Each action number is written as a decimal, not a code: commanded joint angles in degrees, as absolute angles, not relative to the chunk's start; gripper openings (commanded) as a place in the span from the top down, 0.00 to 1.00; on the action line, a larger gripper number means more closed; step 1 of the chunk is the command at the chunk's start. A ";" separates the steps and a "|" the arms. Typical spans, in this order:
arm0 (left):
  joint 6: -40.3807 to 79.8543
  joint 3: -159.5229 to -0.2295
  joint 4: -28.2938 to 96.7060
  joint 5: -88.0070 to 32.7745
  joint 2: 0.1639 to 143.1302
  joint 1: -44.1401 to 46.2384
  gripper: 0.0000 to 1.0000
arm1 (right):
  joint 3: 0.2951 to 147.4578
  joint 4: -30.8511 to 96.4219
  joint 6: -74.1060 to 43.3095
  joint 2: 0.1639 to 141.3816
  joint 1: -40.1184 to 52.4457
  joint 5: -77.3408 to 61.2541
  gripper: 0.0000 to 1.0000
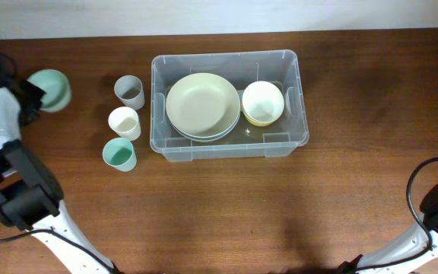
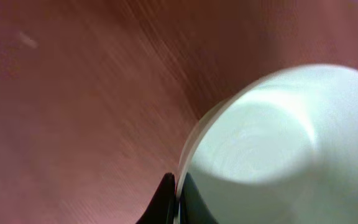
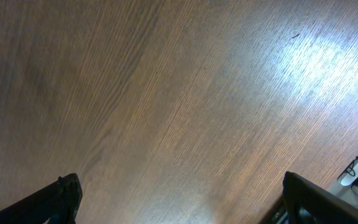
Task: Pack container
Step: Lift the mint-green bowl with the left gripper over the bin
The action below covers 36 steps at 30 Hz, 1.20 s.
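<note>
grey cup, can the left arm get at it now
Probably not yet: the left end effector is shut on the green bowl, though the path to the grey cup looks clear.

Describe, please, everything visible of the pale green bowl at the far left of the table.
The pale green bowl is round, smooth and plain, plastic by its look, with a thin rim and an empty inside. It is held mouth roughly upward at the far left of the table, apart from the three cups. The left gripper is shut on its rim, one finger inside, one outside. Whether it rests on the wood or is lifted cannot be told.
</note>
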State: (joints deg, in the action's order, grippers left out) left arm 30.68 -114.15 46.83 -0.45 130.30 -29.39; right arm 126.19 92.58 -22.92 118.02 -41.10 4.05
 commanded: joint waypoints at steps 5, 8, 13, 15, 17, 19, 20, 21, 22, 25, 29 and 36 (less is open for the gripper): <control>29.82 -128.53 57.17 -0.64 130.47 -31.11 0.99 | 125.91 92.53 -22.94 117.60 -40.91 4.58 0.01; 26.70 -135.11 61.36 -5.34 130.47 -30.44 0.99 | 125.91 92.53 -22.94 117.60 -40.91 4.58 0.01; 26.00 -145.29 66.98 -11.11 130.37 -28.08 0.99 | 125.91 92.53 -22.94 117.60 -40.91 4.58 0.01; 25.30 -148.77 68.58 -12.12 130.37 -26.59 0.99 | 125.91 92.53 -22.92 117.60 -40.91 4.58 0.01; 22.06 -151.98 69.36 -14.98 130.37 -24.67 0.99 | 125.91 92.53 -22.92 117.60 -40.91 4.58 0.01; 20.14 -154.74 70.24 -17.65 130.28 -22.59 0.99 | 125.91 92.53 -22.94 117.60 -40.91 4.58 0.01; 19.59 -156.03 70.65 -18.61 130.26 -21.56 0.99 | 125.91 92.53 -22.94 117.60 -40.91 4.58 0.01; 19.57 -157.56 71.29 -19.16 130.17 -20.27 1.00 | 125.91 92.53 -22.94 117.60 -40.91 4.58 0.01; 19.57 -158.74 71.77 -19.22 130.17 -19.11 0.99 | 125.91 92.53 -22.94 117.60 -40.91 4.58 0.01; 19.05 -162.19 73.21 -19.33 130.17 -14.87 0.99 | 125.91 92.53 -22.92 117.60 -40.91 4.58 0.01; 17.87 -163.78 73.25 -19.31 130.17 -8.12 0.99 | 125.91 92.53 -22.94 117.60 -40.91 4.58 0.01; 13.08 -163.76 73.91 -19.05 130.17 3.38 0.99 | 125.91 92.53 -22.94 117.60 -40.91 4.58 0.01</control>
State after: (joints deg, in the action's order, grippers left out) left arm 16.82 -162.78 73.58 -17.93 130.30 0.08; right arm 126.19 92.55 -22.90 118.02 -41.10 4.05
